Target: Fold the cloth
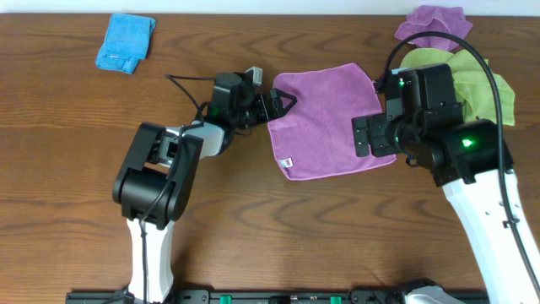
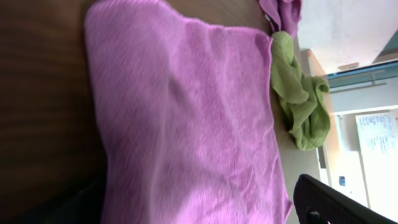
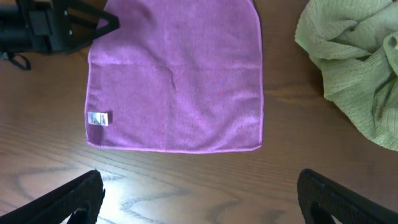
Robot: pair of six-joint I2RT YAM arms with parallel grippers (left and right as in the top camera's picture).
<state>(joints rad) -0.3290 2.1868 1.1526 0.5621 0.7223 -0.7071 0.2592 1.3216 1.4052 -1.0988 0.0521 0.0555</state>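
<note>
A folded blue cloth lay at the table's far left corner, with no label visible. The left gripper sat at the far left corner of the cloth, its jaws spread apart with the cloth's edge between them. The cloth lay flat and unfolded near the middle of the table. Its small white tag was at the left edge near the front corner, and the print on it was too small to read. The right gripper hovered over the cloth's front right part, fingers wide apart and empty. Just beside the cloth to the right lay a crumpled green towel, and beyond it a bunched purple cloth.
</note>
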